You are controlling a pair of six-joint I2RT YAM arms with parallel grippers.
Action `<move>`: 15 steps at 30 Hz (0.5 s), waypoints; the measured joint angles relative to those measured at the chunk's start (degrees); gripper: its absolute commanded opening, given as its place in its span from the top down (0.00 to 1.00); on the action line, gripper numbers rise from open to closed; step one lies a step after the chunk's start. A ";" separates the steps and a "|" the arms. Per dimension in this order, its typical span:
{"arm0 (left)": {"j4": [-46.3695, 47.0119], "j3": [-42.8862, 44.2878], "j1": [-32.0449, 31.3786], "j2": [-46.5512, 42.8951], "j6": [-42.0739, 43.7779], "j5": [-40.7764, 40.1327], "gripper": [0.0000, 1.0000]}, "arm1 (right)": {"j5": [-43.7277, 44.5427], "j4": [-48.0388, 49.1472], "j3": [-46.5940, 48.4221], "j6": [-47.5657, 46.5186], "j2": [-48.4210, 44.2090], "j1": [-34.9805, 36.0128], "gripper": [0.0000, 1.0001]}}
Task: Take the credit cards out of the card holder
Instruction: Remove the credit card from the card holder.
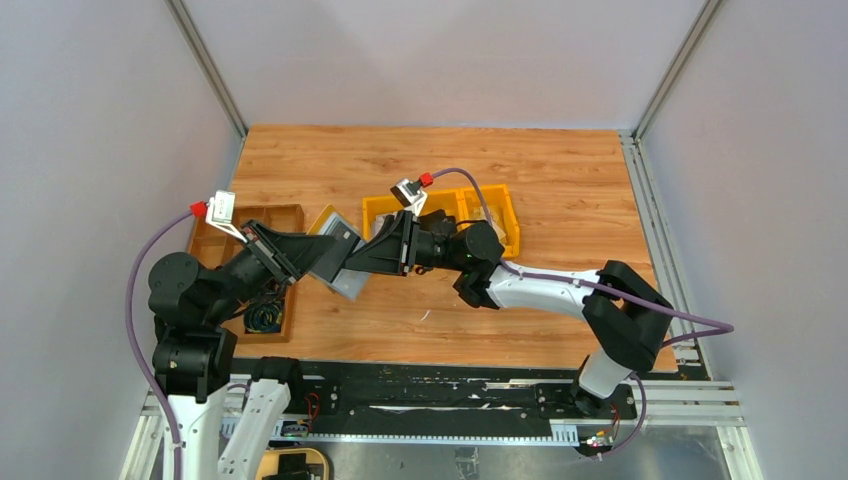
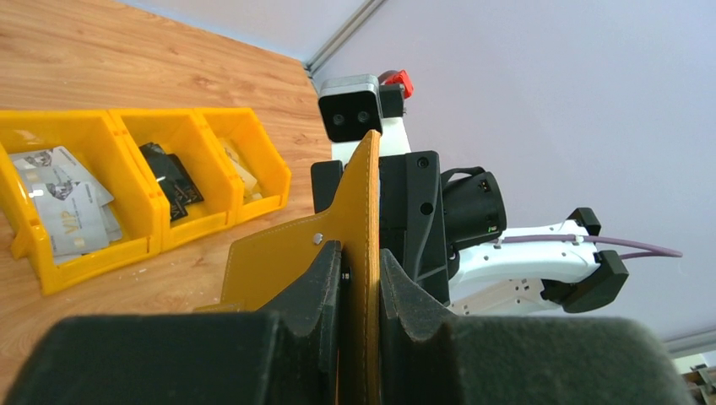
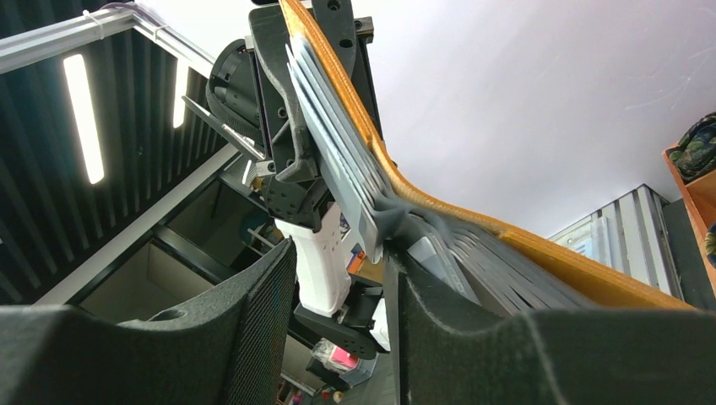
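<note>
since the card holder [image 2: 279,261] was thin stitched leather, it looked light and floppy, likely to fold or twist at its spine if pulled from one side only. it was held off the counter [image 1: 560,180] between the two arms, near the yellow bins [image 2: 194,224] on one side and the brown tray [image 1: 240,215] on the other. it lay open, with one mustard flap pinched edge-on in the left jaws, which were closed tight on it close to the snap stud [image 2: 317,239]. the right jaws stood partly open around the edge of the grey pocketed side, one pad seemingly against the lining and the other apart from it, gripping nothing. the cards [image 3: 338,143] showed as thin grey edges stacked in the pockets. they would probably be stiff, smooth and slippery, best taken by a protruding edge and drawn straight along the pocket while the left grip braced the leather. how many cards sat in the holder could not be counted, nor how far any stuck out. from overhead the arms covered much of the holder, and the left wrist view showed only its outer face. the tray was partly hidden under the left arm.
</note>
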 measured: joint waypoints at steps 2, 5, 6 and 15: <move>-0.02 0.00 0.02 0.09 0.00 -0.09 0.96 | 0.02 0.55 0.22 0.33 0.50 0.00 0.53; -0.02 0.02 0.02 0.20 0.00 -0.09 0.96 | 0.02 0.59 0.22 0.42 0.52 0.00 0.52; -0.07 0.13 0.02 0.24 0.02 -0.07 0.96 | 0.02 0.55 0.22 0.39 0.52 0.00 0.52; 0.00 0.57 0.02 0.61 0.00 -0.09 0.96 | 0.55 1.36 0.48 0.90 0.90 -0.39 0.72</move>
